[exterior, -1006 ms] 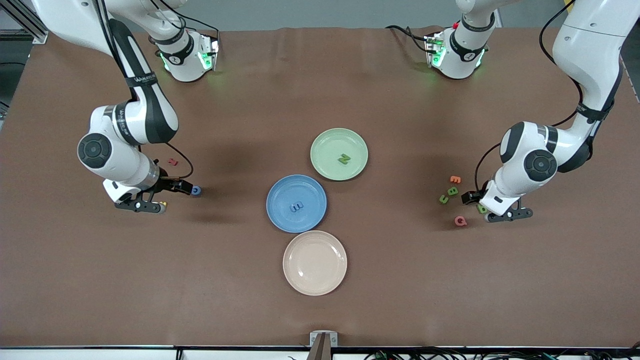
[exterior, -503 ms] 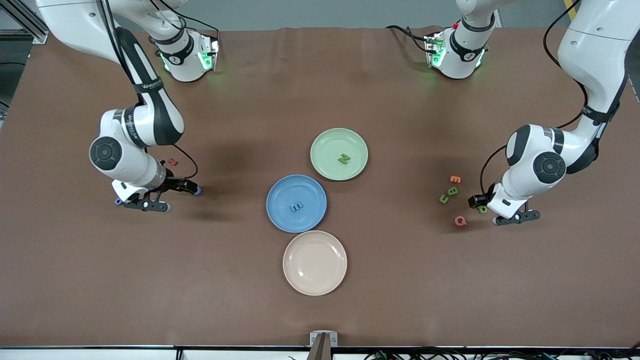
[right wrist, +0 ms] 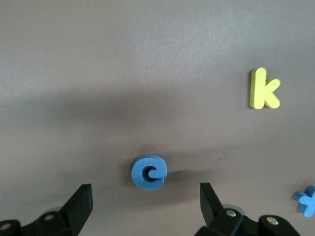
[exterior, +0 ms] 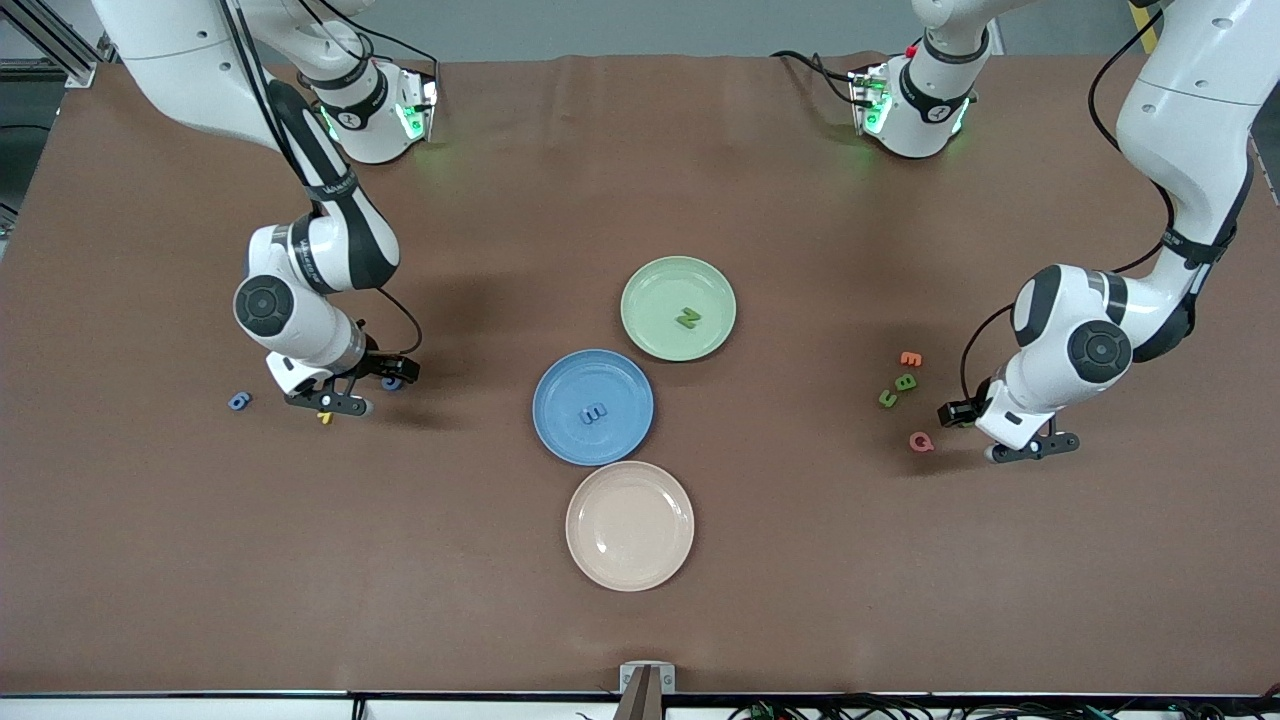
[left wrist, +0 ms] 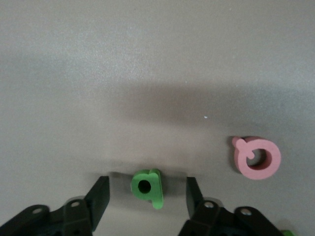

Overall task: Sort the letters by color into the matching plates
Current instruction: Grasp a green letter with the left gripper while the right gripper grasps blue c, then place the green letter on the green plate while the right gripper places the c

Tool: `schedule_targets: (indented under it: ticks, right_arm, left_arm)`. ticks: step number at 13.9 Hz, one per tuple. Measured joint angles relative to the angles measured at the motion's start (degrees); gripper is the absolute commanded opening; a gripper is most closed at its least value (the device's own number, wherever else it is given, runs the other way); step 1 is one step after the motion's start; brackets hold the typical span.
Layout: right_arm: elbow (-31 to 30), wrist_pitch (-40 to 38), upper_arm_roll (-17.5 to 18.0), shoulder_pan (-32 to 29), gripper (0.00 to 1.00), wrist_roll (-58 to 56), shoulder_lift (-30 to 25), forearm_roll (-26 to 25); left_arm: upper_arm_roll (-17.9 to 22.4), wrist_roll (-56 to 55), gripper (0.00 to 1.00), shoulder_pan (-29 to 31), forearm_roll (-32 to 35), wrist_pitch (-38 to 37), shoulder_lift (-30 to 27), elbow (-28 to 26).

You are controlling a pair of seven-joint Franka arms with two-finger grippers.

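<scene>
From the front you have one green letter N (exterior: 687, 319) in the green plate (exterior: 650, 290) and one blue letter (exterior: 593, 412) in the blue plate (exterior: 560, 385); the cream plate (exterior: 600, 560) is bare, and two green letters (exterior: 897, 390) lie among an orange one (exterior: 910, 358) and a pink Q (exterior: 921, 441) at the left arm's end, a blue one (exterior: 238, 401) at the right arm's end. Your left wrist view shows the left gripper (left wrist: 146, 195) low, fingers partly open astride a green letter (left wrist: 147, 188) without touching, the pink piece (left wrist: 257, 158) clear of them. Your right wrist view shows the right gripper (right wrist: 146, 199) spread wide over a blue letter (right wrist: 149, 172), with a yellow k (right wrist: 263, 89) and another blue piece (right wrist: 307, 200) well aside; I judge most sorting remains.
</scene>
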Motion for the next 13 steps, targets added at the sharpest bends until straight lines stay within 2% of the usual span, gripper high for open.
schedule_targets:
  ticks: [2, 3, 5, 6, 7, 9, 13]
  right_arm:
    - [0.0, 0.1, 0.0, 0.0, 0.83, 0.1, 0.3, 0.0]
    - [0.0, 0.1, -0.1, 0.0, 0.80, 0.2, 0.4, 0.0]
    - [0.0, 0.9, -0.1, 0.0, 0.77, 0.2, 0.7, 0.0]
    - [0.0, 1.7, -0.2, -0.1, 0.75, 0.2, 1.0, 0.0]
    - [0.0, 2.5, -0.2, -0.1, 0.73, 0.2, 1.5, 0.0]
    - [0.0, 3.7, -0.2, -0.1, 0.66, 0.3, 2.5, 0.0]
    - [0.2, 4.1, -0.1, -0.1, 0.34, 0.3, 2.9, 0.1]
  left_arm:
    - [0.1, -0.1, 0.57, 0.1, 0.0, 0.0, 0.4, 0.3]
    - [0.1, -0.1, 0.50, 0.3, 0.0, 0.0, 0.5, 0.4]
    - [0.0, -0.1, 0.25, 0.7, 0.0, 0.0, 0.6, 0.5]
    - [0.0, -0.1, 0.15, 0.7, 0.0, 0.0, 0.7, 0.5]
    - [-0.1, -0.1, 0.09, 0.7, 0.0, 0.0, 0.6, 0.5]
    - [-0.5, -0.1, 0.03, 0.6, 0.0, -0.1, 0.5, 0.5]
    - [-1.3, -0.1, 0.02, 0.7, 0.0, -1.3, -0.2, 0.5]
